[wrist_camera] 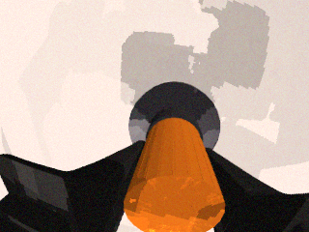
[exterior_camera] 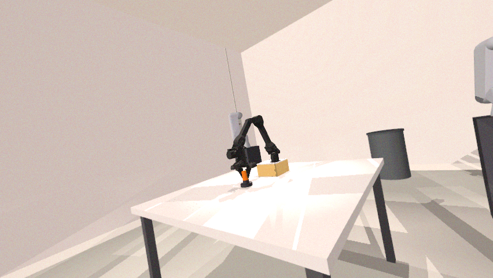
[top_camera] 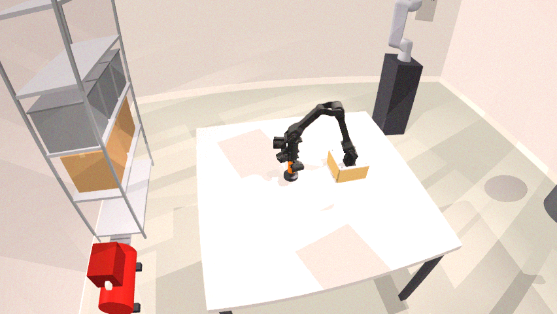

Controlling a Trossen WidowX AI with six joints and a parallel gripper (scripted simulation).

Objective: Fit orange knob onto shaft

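Observation:
My gripper points down and is shut on the orange knob, with a black finger on each side of it. The knob is upright over the dark round pedestal. In the exterior view its lower end is right at the pedestal's narrower upper part, and no clear gap shows. The silver shaft does not show, and the hole and both flat sides are hidden. I cannot tell how far the knob is down on the shaft.
The white table bears the pedestal and, under the arm's base, a low yellow-sided box. A grey shelf rack and a red machine stand off the table's left side in the top view.

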